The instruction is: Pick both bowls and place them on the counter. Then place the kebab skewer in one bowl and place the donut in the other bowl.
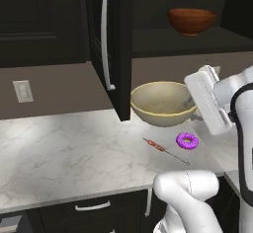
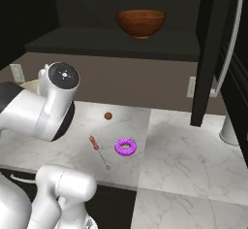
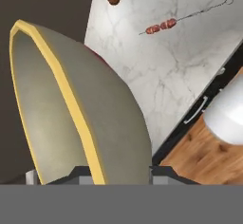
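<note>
The fingers grasp the cream bowl by its rim, above the desk. The brown bowl waits on the shelf at 12 o'clock. Skewer and donut lie unplaced on the desk.

Dark cabinets above a taupe wall with a white outlet — an open cabinet door, dark drawers, wood floor.
</note>
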{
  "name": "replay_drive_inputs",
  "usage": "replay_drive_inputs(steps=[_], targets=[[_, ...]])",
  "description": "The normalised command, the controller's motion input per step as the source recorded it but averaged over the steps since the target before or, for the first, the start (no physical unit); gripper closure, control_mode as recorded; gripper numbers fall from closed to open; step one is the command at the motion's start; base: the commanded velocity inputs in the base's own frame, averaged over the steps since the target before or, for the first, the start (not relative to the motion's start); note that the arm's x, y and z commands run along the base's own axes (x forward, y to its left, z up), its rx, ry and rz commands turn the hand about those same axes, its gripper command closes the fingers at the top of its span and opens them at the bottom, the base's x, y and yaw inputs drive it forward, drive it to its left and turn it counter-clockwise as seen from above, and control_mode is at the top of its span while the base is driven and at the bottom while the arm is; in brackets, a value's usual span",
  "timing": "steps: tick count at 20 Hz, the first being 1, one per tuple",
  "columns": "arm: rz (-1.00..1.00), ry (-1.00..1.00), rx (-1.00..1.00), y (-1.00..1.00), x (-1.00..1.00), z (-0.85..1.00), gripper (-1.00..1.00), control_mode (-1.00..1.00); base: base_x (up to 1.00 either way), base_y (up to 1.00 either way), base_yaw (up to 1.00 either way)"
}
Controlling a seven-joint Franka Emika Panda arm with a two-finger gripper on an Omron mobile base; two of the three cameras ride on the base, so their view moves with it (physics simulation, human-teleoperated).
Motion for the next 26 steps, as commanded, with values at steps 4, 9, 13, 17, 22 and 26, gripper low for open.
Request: replay_drive_inputs(steps=[4, 9, 13, 17, 22, 26], targets=[[0.00, -0.04, -0.05, 0.39, 0.39, -0.80, 1.00, -1.00, 0.00, 0.00, 0.00], [0.00, 0.00, -0.01, 0.35, 0.55, -0.71, 1.00, -1.00, 0.00, 0.00, 0.00], [0.00, 0.01, 0.00, 0.07, 0.65, -0.59, 1.00, -1.00, 0.00, 0.00, 0.00], [0.00, 0.04, 0.00, 0.14, 0.68, -0.49, 1.00, -1.00, 0.00, 0.00, 0.00], [0.00, 0.01, 0.00, 0.32, 0.69, -0.39, 1.00, -1.00, 0.00, 0.00, 0.00], [-0.01, 0.05, 0.04, 0.25, 0.62, -0.41, 1.00, -1.00, 0.00, 0.00, 0.00]])
